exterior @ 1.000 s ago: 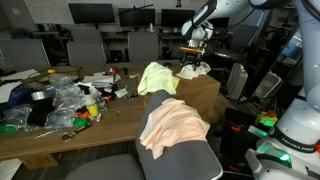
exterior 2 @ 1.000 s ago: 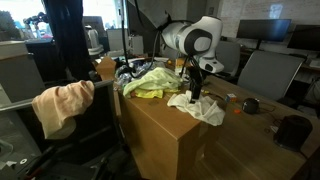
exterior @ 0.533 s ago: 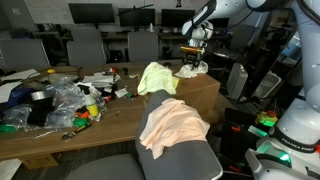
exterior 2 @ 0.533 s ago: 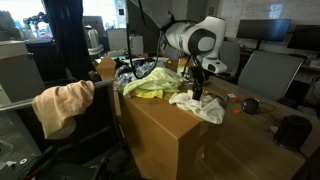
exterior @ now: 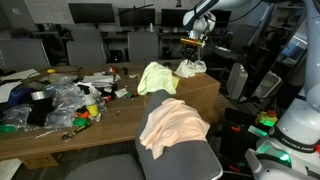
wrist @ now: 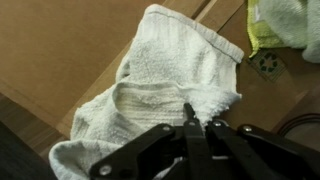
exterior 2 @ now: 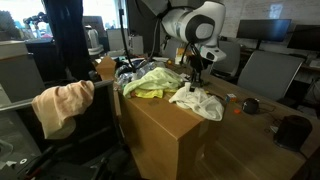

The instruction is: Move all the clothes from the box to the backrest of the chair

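**A:** The claw (wrist: 195, 122) is pinched tight on a fold of the cream-white garment (wrist: 165, 75), its jaws nearly together!

**B:** Yes, the cloth still lies crumpled beneath it. It rests on the box (exterior 2: 160, 135), just beside the yellow-green garment (exterior 2: 152, 82).

**A:** And the peach-orange one (exterior: 170, 125) lies draped over the chair (exterior: 195, 160) backrest.

The cream-white cloth (wrist: 170, 85) is showing a rough, looped towelling weave, the box (wrist: 60, 50) is looking like smooth matt brown cardboard, the peach-orange garment (exterior: 172, 125) is looking soft and matt, and the chair (exterior: 190, 162) is showing smooth grey padding.
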Robot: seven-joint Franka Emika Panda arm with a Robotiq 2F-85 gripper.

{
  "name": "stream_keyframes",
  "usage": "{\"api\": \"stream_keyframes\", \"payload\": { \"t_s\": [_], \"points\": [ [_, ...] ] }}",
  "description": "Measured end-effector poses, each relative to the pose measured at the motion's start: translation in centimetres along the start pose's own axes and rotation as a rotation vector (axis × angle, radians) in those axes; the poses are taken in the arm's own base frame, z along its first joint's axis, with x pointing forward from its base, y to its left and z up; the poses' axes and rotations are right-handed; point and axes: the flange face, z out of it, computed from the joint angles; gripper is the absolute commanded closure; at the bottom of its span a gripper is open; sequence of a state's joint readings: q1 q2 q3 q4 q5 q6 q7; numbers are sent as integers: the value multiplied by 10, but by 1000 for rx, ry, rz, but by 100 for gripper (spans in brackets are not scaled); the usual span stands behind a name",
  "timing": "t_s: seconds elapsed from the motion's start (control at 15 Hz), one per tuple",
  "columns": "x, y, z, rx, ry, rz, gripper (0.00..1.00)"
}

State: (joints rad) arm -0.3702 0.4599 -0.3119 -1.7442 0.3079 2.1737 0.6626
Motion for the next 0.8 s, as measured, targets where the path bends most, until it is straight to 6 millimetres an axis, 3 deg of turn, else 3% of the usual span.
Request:
{"api": "stream_keyframes", "payload": {
  "t_s": [0.33,0.53,0.8],
  "points": [
    [-30,17,-66,101,15,-153,99],
    [-49,46,-105,157,23,-295,99],
    [-79,89,-140,224,33,-492,99]
  ]
}}
